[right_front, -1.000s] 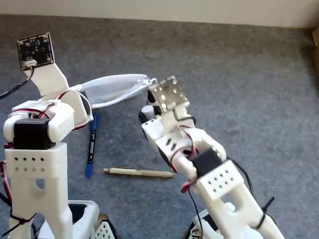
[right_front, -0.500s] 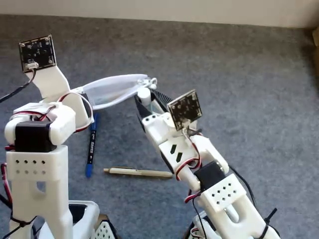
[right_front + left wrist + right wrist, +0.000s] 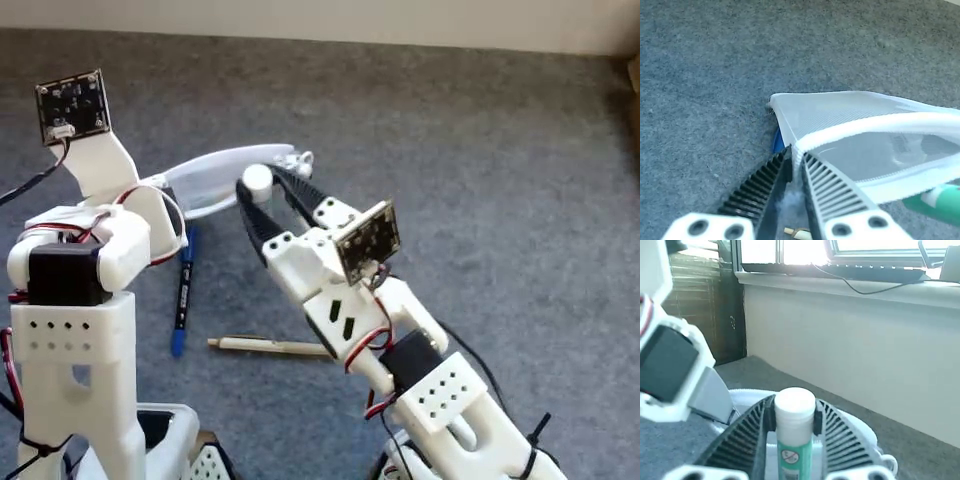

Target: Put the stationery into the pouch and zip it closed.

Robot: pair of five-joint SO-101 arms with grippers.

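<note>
The right arm has swung up and left toward the pouch's mouth over the past second, carrying the glue stick (image 3: 257, 180) with it and turning its camera board toward the near edge of the table. The right gripper (image 3: 262, 188) is clamped around the stick's body just under the white cap, its ribbed black fingers (image 3: 752, 432) pressing on both sides, as the right wrist view shows (image 3: 795, 402). The stick's green body (image 3: 794, 455) stands upright between them.

The left gripper (image 3: 795, 156) pinches the white rim of the pouch (image 3: 860, 130) at one end, with the jaws nearly together on the fabric. The translucent mesh pouch (image 3: 222, 176) lies on the far side of the work area between the two arms, its mouth gaping and its zip pull (image 3: 300, 158) at the end away from the left arm. A blue pen (image 3: 183, 290) lies on the surface just beside the left arm. A beige pen (image 3: 275, 346) lies crosswise nearer the arm bases, apart from the pouch.

The surface is grey carpet (image 3: 500, 150), running back to a pale wall (image 3: 400, 20). Behind the right gripper stands a cream wall (image 3: 850, 340) under a bright window sill (image 3: 840, 277) with a dark cable (image 3: 865, 287) across it. Dark slatted blinds (image 3: 705, 305) are to one side.
</note>
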